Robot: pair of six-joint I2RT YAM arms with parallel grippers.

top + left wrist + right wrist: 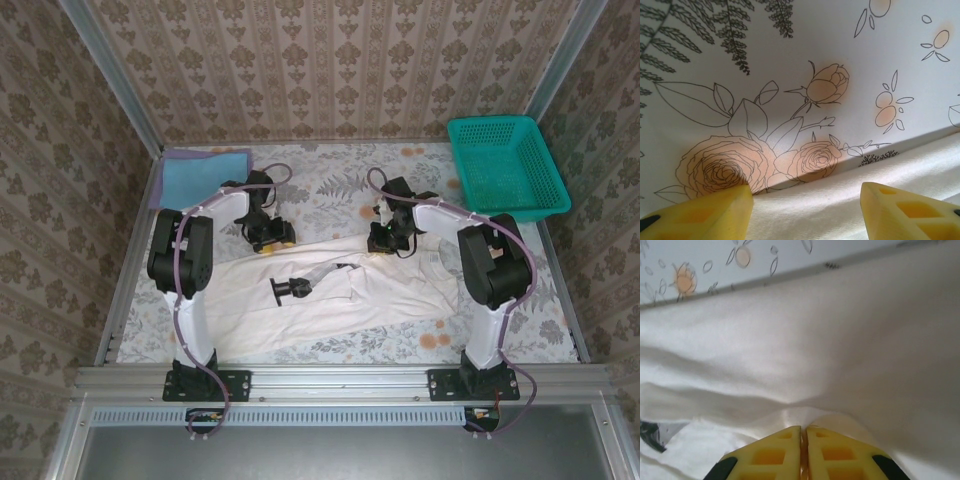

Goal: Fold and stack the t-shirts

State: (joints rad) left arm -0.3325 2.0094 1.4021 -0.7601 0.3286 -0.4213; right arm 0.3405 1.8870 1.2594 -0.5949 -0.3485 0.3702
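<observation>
The off-white t-shirt (pixel 340 300) lies spread across the near middle of the floral table (pixel 330 180), and the light blue t-shirt (pixel 205 178) sits folded in the far left corner. The fingers of the right gripper (pixel 803 432) are nearly together, just above the white cloth. The left gripper (pixel 805 200) hangs half-open at its far edge, holding nothing

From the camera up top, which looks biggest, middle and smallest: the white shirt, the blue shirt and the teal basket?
1. white shirt, spread out wide.
2. teal basket.
3. blue shirt, folded; the left arm hides a corner, so it may be slightly bigger than it looks.
</observation>
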